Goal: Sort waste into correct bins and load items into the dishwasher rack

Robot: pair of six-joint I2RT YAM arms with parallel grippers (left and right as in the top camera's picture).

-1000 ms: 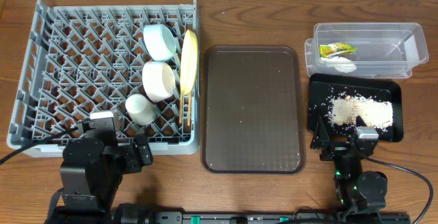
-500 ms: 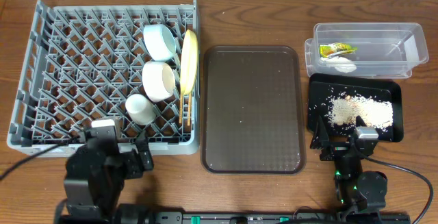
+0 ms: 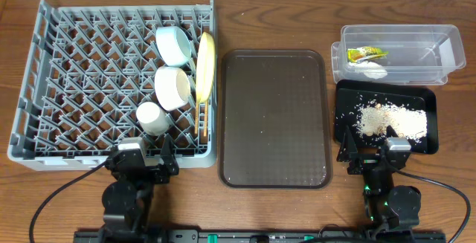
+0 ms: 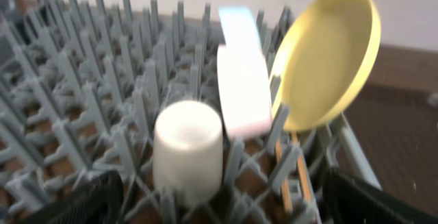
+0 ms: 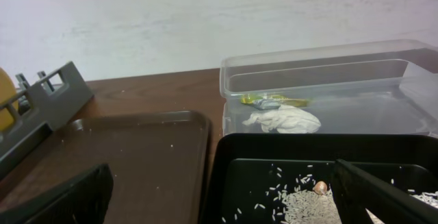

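The grey dishwasher rack holds the light blue bowl, the white bowl, the small white cup, the yellow plate on edge and the chopsticks. My left gripper is open and empty at the rack's front edge, facing the cup, white bowl and plate. My right gripper is open and empty just in front of the black tray, which holds rice scraps. The clear tub holds the wrapper and tissue.
The large brown serving tray lies between the rack and the bins, with a few crumbs on it. In the right wrist view it lies left of the black tray, and the tub stands behind.
My left arm has folded down and shifted right along the rack's front edge, now low at the table's front. The right arm and all objects have not moved.
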